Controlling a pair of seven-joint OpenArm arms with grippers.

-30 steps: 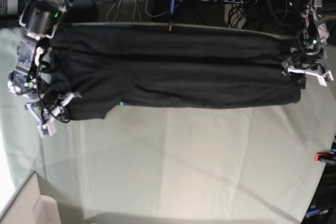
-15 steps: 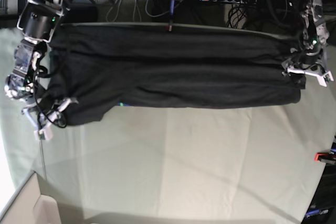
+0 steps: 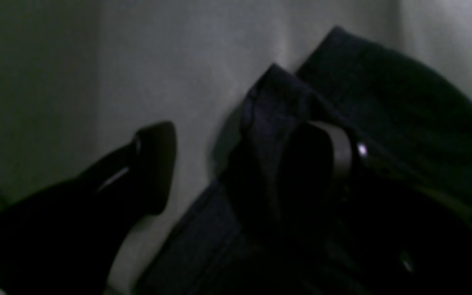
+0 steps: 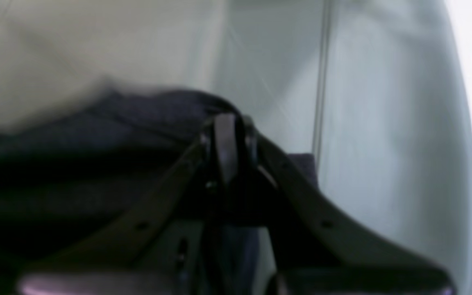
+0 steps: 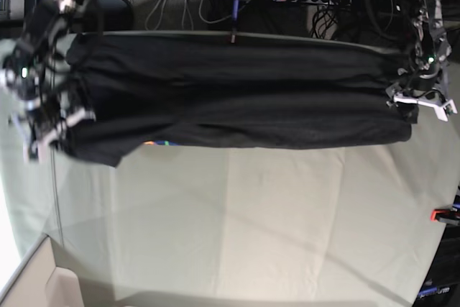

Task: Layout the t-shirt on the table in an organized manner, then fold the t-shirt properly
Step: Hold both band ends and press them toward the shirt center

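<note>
My right fingers [image 5: 34, 145], clenched on the t-shirt [image 5: 237, 95], have just lifted the near edge of its left end up off the table, while my left fingers [image 5: 424, 102] stay released at its right end.

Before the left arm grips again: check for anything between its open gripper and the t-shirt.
Nothing visible does. The left gripper is open at the t-shirt end, one finger on the cloth, the other over bare table.

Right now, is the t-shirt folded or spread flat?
Folded lengthwise: the t-shirt lies as a long doubled band across the table, layered edges showing in the left wrist view.
</note>
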